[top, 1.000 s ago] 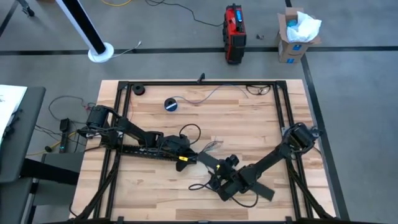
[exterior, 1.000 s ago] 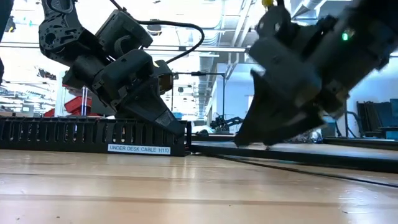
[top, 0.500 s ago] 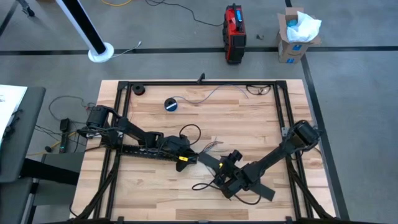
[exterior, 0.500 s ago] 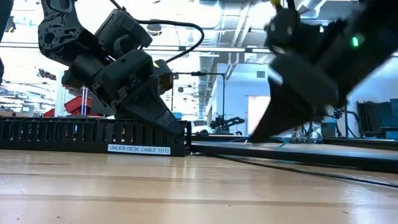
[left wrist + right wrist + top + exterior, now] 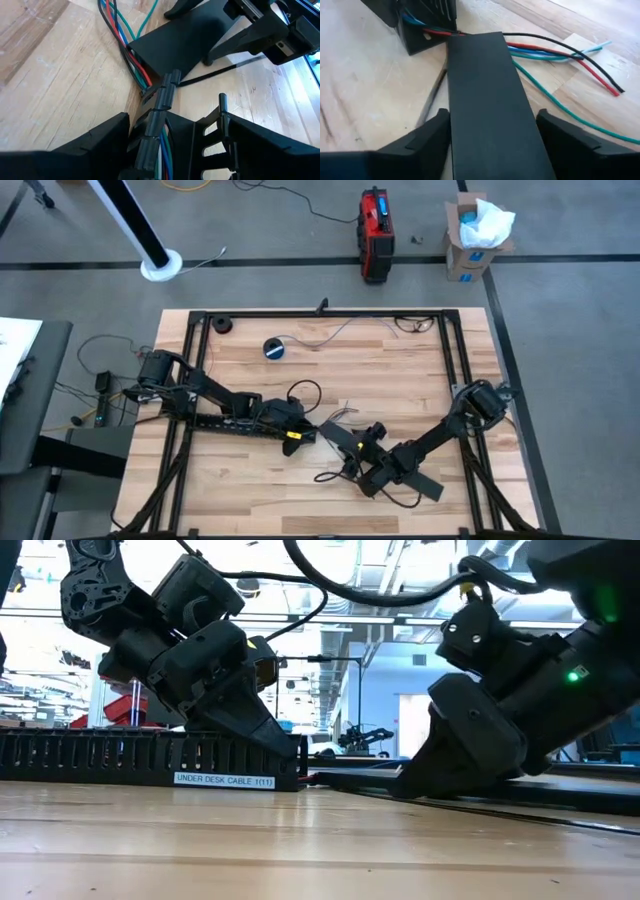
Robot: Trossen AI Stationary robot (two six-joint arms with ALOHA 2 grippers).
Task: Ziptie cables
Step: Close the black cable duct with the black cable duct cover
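The cables, thin red, blue, green and black wires, run out of the end of a black slotted tray and fan over the wood; inside the tray they show as blue and green strands. My left gripper stands slanted over that tray end, its fingers on either side of it. A flat black strip lies on the table from the tray end toward the near right. My right gripper is low over it, with the strip between its fingers. My left gripper pinches the slotted tray across its width, close to the end where the wires leave. Its fingers slant down from the table's left. The tray rests on the table. My right gripper has the flat strip's two long edges between its fingers, across the strip. It comes slanting down from the near right. The strip lies flat on the wood.
A blue-and-black tape roll lies at the far left of the table. Black frame rails border the board. A thin black line crosses the wood beside the strip, and dark cable loops lie near the right gripper.
My right gripper has come down from a raised, tilted pose to table height over the flat strip. The left gripper and the tray have kept still.
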